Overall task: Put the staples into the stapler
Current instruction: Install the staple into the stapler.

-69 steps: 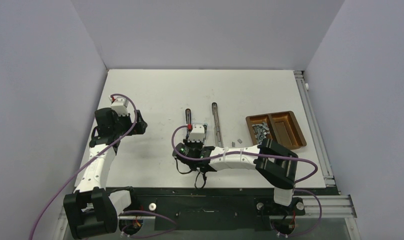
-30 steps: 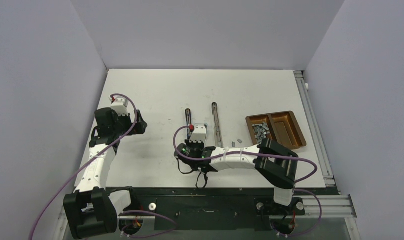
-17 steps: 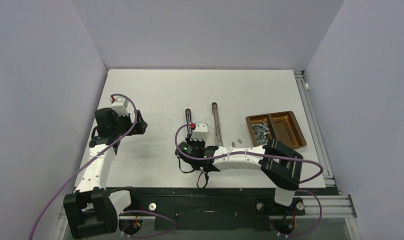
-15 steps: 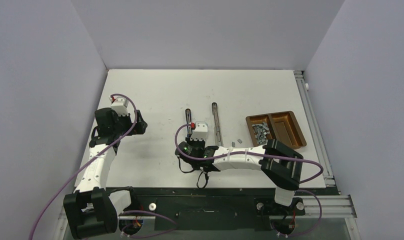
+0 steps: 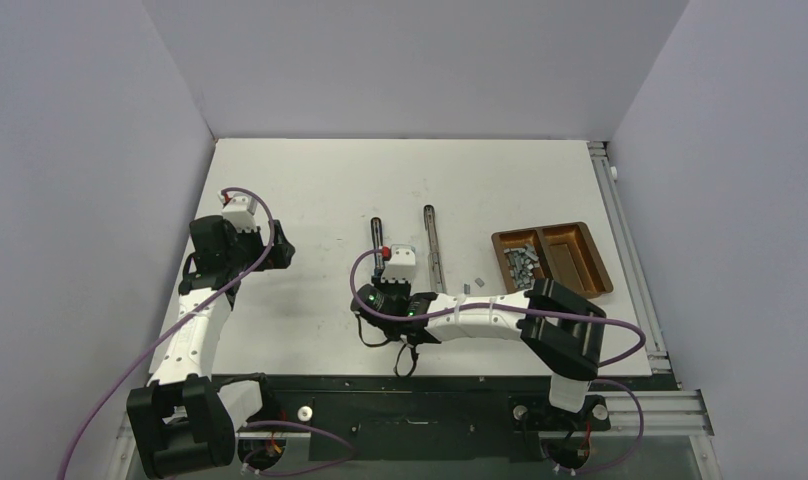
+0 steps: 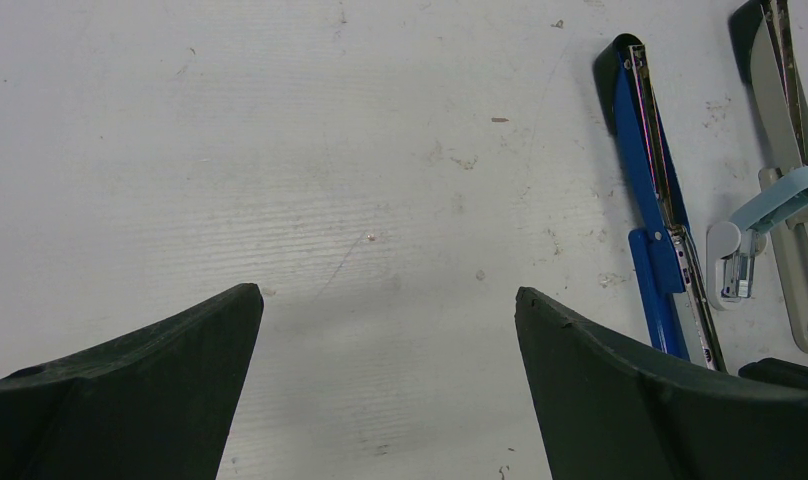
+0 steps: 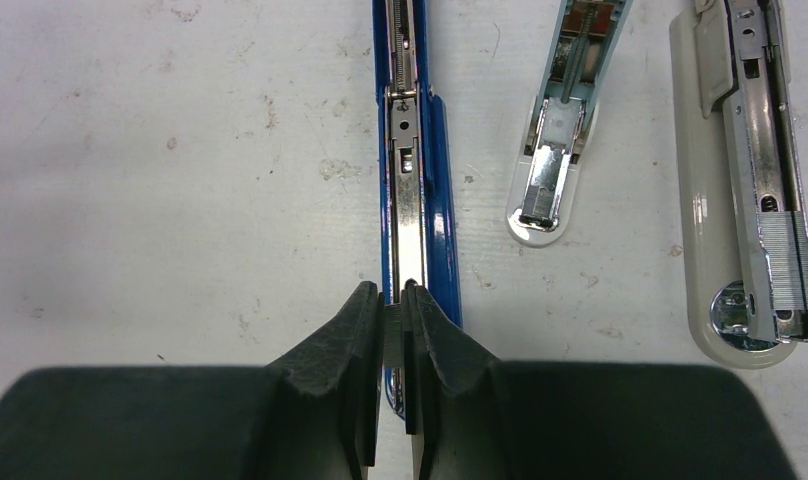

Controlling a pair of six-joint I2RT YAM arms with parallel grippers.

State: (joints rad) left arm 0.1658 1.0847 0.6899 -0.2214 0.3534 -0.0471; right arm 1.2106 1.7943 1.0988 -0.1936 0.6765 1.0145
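Observation:
A blue stapler (image 5: 378,235) lies opened flat on the white table; the right wrist view shows its metal channel (image 7: 410,150). My right gripper (image 7: 392,290) is shut on a short grey staple strip (image 7: 392,322), held just over the near end of that channel; in the top view it (image 5: 383,274) sits above the stapler. More staples (image 5: 520,262) lie in the left compartment of a brown tray (image 5: 580,285). My left gripper (image 6: 388,300) is open and empty over bare table, left of the blue stapler (image 6: 655,200).
A long beige stapler (image 7: 750,200), opened, holds a staple strip (image 7: 785,250) near its end. A small pale blue-white stapler (image 7: 555,150) lies between it and the blue one. Two loose staple pieces (image 5: 473,284) lie left of the tray. Walls enclose three sides.
My right wrist has shifted slightly away and to the right along the blue stapler, and its elbow has swung a little right. The left arm has not moved.

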